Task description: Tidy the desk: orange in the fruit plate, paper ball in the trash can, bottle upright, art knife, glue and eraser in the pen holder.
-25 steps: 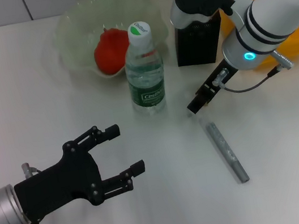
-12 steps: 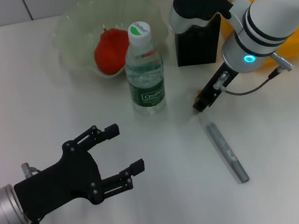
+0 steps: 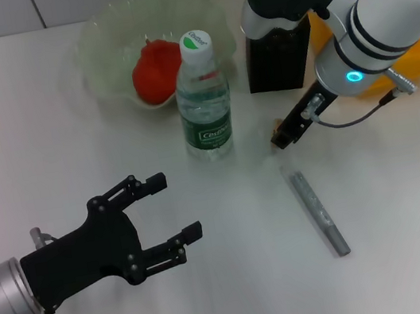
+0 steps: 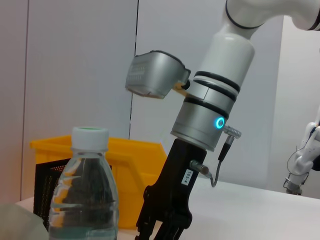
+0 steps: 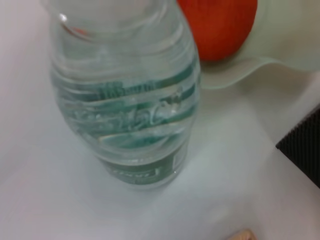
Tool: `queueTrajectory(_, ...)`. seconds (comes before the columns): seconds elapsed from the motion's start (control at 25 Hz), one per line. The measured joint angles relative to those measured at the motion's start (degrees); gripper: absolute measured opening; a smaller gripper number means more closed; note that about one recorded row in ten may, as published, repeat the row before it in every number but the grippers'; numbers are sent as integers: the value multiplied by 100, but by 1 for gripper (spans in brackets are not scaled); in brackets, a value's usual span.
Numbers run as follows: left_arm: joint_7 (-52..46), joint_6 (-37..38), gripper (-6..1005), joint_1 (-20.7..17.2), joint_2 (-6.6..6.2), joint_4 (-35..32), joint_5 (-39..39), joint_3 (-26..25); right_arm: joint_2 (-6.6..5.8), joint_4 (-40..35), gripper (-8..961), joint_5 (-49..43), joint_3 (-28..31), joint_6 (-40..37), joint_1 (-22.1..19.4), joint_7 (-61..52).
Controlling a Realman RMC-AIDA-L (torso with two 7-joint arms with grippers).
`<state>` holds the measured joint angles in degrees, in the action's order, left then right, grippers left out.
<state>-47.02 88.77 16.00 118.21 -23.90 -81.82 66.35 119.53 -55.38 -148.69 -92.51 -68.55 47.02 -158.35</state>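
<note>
Beside pen holder (image 3: 278,57), my right claw (image 3: 285,133) sits low over table (image 3: 410,196), pinching small tan eraser (image 3: 277,124). Eraser light, stiff, short: end grip looks shallow, slip risk. Left claw (image 3: 169,212) wide, idle over left-middle of table. Bottle (image 3: 202,98) upright.

Bottle (image 3: 203,100): dark green label carries a white logo panel, reads roughly "Cestbon", letters soft, spelling uncertain. Cap (image 3: 194,42): green patch with small white script, too small to read. Right arm, black wrist block (image 4: 186,175): small white sticker with digits, looks like "1014", not certain. Nothing else legible.
</note>
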Motion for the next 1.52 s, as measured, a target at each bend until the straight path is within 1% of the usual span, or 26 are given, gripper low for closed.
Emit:
queueTrajectory(0.04, 1, -2, 852, 0, 0, 0, -1, 0, 0, -268, 414, -5, 0, -123, -124, -15)
queueTrajectory(0.08, 1, -2, 852, 0, 0, 0, -1, 0, 0, -268, 413, -5, 0, -123, -124, -15)
queueTrajectory(0.16, 6, -8, 852, 0, -1, 0, -1, 0, -4, -718, 412, -32, 9, -308, -311, -74)
queueTrajectory(0.2, 7, -9, 852, 0, 0, 0, -1, 0, -8, -1013, 412, -78, 13, -414, -432, -110)
queueTrajectory(0.24, 8, -14, 852, 0, 0, 1, 0, 0, -13, -1604, 412, -232, 92, -660, -649, -175)
queueTrajectory(0.28, 8, -14, 852, 0, 0, 1, 0, 0, -13, -1604, 411, -232, 92, -660, -649, -175)
queueTrajectory(0.4, 9, -21, 852, 0, 1, 1, 0, 0, -15, -2459, 410, -471, 367, -996, -862, -234)
queueTrajectory(0.44, 9, -21, 852, -1, 5, -3, 0, 1, -19, -2850, 410, -562, 584, -1158, -925, -238)
queueTrajectory(0.48, 9, -21, 853, -1, 5, -3, 0, 1, -19, -2850, 409, -562, 584, -1158, -925, -238)
queueTrajectory(0.64, 9, -22, 853, 2, 9, -9, 0, 9, -31, -3486, 404, -722, 1095, -1238, -951, -185)
queueTrajectory(0.76, 9, -21, 853, 6, 9, -10, 0, 18, -35, -3486, 401, -750, 1253, -1150, -871, -115)
queueTrajectory(0.8, 9, -22, 853, 7, 8, -10, -1, 17, -38, -3413, 399, -760, 1318, -1074, -815, -81)
queueTrajectory(0.84, 9, -20, 853, 7, 9, -13, 0, 12, -41, -3146, 398, -803, 1373, -880, -684, -45)
queueTrajectory(0.88, 9, -20, 853, 7, 9, -13, 0, 12, -41, -3146, 397, -803, 1373, -880, -684, -45)
queueTrajectory(1.16, 9, -18, 852, 9, 18, -18, 0, 1, -45, -1712, 389, -958, 1440, 93, -169, 83)
queueTrajectory(1.4, 9, -18, 853, 8, 11, -2, 0, 0, -38, -1556, 382, -957, 1443, 205, -100, 100)
queueTrajectory(1.52, 9, -17, 852, -3, 9, -1, 0, 0, -36, -1633, 481, -950, 1449, 108, -100, 100)
